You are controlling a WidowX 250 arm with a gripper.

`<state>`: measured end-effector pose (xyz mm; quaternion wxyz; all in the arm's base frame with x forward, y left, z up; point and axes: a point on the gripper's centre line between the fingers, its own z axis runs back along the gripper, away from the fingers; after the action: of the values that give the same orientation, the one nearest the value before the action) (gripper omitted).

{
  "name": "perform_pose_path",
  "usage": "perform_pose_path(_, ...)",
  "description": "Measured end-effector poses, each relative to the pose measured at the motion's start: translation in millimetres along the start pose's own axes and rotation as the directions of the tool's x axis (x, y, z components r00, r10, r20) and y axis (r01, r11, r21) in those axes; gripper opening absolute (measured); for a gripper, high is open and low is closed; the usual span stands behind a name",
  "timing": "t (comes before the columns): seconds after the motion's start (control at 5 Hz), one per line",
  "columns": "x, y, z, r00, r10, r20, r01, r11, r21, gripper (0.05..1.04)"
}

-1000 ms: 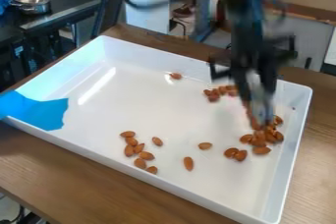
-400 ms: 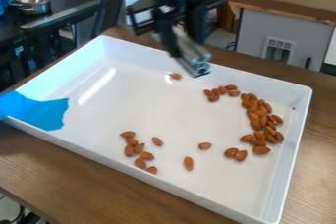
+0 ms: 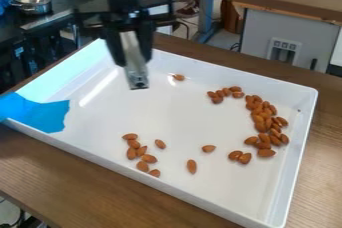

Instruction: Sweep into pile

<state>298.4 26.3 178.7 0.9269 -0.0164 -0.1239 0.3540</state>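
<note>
In the camera view, my hand (image 3: 133, 61) hangs over the far left part of the white tray (image 3: 167, 117), its fingers pinching a silvery tool (image 3: 137, 78) that points down. Most of the almonds (image 3: 259, 118) lie in a curved band toward the tray's right side. A looser group (image 3: 141, 154) lies near the front wall, left of centre. Three lie singly between, and another near the back wall. The tray rests on a wooden surface (image 3: 93, 187), blue sheet (image 3: 37, 113) over its left corner.
</note>
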Motion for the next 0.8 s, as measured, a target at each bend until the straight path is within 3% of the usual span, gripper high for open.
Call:
perform_pose_path(0.2,10,17,-5,0.992,-0.127,0.011,0.126,0.991,0.051,0.367)
perform_pose_path(0.4,16,30,-26,0.963,-0.27,0.006,0.267,0.954,0.139,0.367)
perform_pose_path(0.6,22,41,-43,0.917,-0.399,0.005,0.39,0.901,0.191,0.367)
perform_pose_path(0.8,25,48,-64,0.845,-0.534,-0.006,0.523,0.824,0.22,0.367)
